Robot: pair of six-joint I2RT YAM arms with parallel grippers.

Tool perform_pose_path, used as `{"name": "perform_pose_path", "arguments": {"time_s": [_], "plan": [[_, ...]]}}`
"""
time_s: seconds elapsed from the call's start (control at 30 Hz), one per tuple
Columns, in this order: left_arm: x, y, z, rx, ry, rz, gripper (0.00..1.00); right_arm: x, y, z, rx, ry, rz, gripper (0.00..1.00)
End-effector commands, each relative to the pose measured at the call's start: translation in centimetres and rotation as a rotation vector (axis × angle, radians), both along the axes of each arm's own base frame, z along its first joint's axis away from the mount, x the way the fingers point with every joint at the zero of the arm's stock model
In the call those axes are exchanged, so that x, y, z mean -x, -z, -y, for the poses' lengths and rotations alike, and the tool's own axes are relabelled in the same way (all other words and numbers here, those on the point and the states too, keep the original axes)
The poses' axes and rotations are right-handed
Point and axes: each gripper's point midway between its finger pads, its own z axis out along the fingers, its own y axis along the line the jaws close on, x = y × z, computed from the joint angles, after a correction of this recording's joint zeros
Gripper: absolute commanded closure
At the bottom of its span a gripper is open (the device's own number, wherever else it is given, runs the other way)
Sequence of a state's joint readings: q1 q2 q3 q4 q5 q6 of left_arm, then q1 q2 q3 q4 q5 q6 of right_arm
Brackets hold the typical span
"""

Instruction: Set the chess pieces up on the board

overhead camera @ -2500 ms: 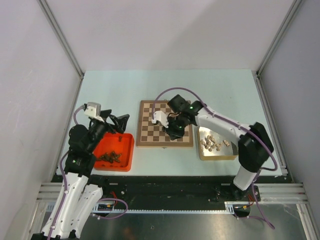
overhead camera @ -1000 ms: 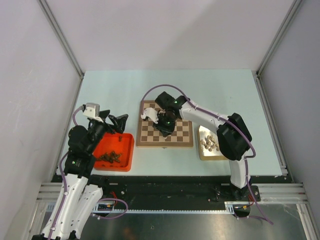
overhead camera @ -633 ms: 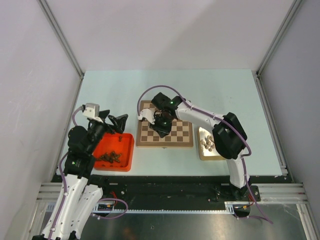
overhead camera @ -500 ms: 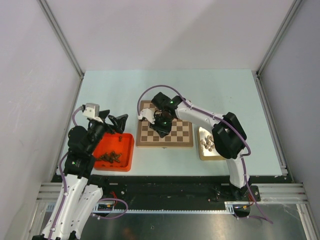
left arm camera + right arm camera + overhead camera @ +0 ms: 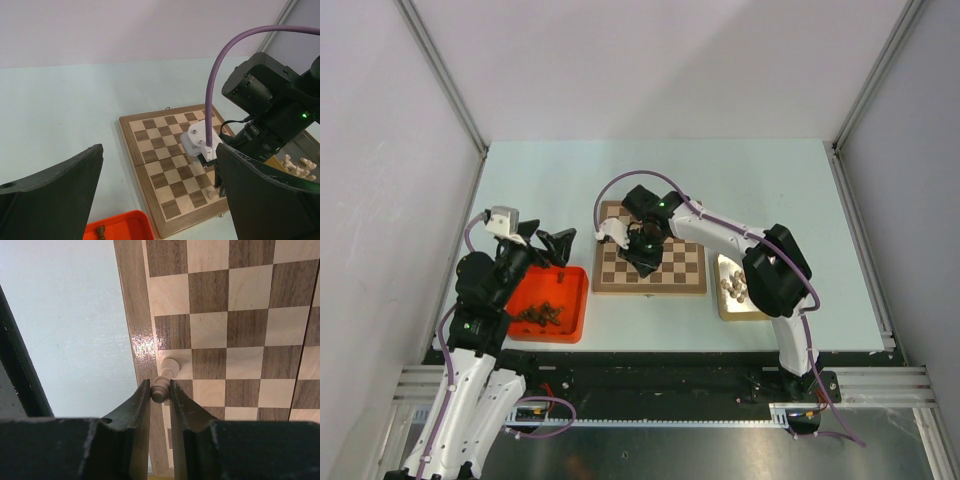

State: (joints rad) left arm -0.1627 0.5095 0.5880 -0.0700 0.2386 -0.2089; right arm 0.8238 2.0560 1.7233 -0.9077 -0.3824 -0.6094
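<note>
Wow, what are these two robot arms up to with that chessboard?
They are setting up a chess game. The right pincer is shut on a pale chess piece, holding it at a light square beside the rim of the board. More pale pieces wait in the gold tin to the right. The left pincer hangs open by the red tray of dark pieces, holding nothing.

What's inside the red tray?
A small heap of dark brown chess pieces lies in the red tray. The left arm hangs over the tray's far left corner, so anything lying there is hidden.
</note>
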Motion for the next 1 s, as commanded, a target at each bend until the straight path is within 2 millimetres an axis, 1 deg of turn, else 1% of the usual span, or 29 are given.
{"name": "perform_pose_path", "arguments": {"time_s": [0.0,0.27,0.3,0.37,0.43,0.47,0.5,0.53,0.57,0.6,0.63,0.67,0.7,0.77,0.8,0.97], "plan": [[0.0,-1.8,-0.4,-0.007,-0.015,0.054,0.0,0.0,-0.7,-0.9,-0.022,-0.006,-0.004,0.78],[0.0,-1.8,-0.4,-0.005,-0.015,0.053,0.0,-0.5,-0.5,-1.0,-0.017,0.005,0.003,0.73],[0.0,-2.0,-0.4,-0.006,-0.015,0.057,0.0,-0.6,-0.5,-1.0,-0.019,0.009,0.004,0.69],[0.0,-1.8,-0.4,-0.007,-0.015,0.054,0.0,-0.7,-0.8,-1.1,-0.027,0.012,0.007,0.66],[0.1,-1.9,-0.4,-0.006,-0.015,0.055,0.0,-0.7,-1.0,-1.2,-0.036,0.018,-0.001,0.61],[0.0,-1.9,-0.4,-0.006,-0.015,0.055,0.0,-0.9,-1.5,-1.2,-0.049,0.026,-0.001,0.59],[0.0,-1.9,-0.4,-0.006,-0.017,0.055,0.0,-1.0,-1.9,-1.3,-0.061,0.032,-0.006,0.52],[0.0,-1.9,-0.4,-0.006,-0.017,0.055,0.0,-0.9,-2.4,-1.5,-0.084,0.04,-0.025,0.48],[0.1,-1.9,-0.4,-0.006,-0.015,0.055,0.0,-1.5,-3.6,-1.3,-0.109,0.056,-0.019,0.44],[0.0,-1.8,-0.5,-0.007,-0.018,0.054,0.0,-1.8,-4.2,-1.2,-0.124,0.071,-0.023,0.36],[0.0,-1.9,-0.4,-0.006,-0.017,0.057,0.0,-1.8,-5.0,-1.4,-0.155,0.072,-0.037,0.32],[0.0,-1.8,-0.4,-0.008,-0.017,0.053,0.0,-2.0,-5.7,-1.3,-0.174,0.091,-0.047,0.31],[0.0,-1.9,-0.4,-0.008,-0.017,0.057,0.0,-2.8,-7.0,-0.9,-0.205,0.114,-0.04,0.01],[0.0,-1.8,-0.5,-0.008,-0.02,0.054,0.0,-3.1,-8.0,-0.7,-0.242,0.129,-0.06,0.0],[0.0,-1.8,-0.5,-0.008,-0.02,0.053,0.0,-3.5,-8.4,-0.2,-0.252,0.144,-0.06,0.0],[0.0,-1.8,-0.5,-0.008,-0.021,0.054,0.0,-3.9,-8.1,0.6,-0.25,0.165,-0.071,0.0]]}}
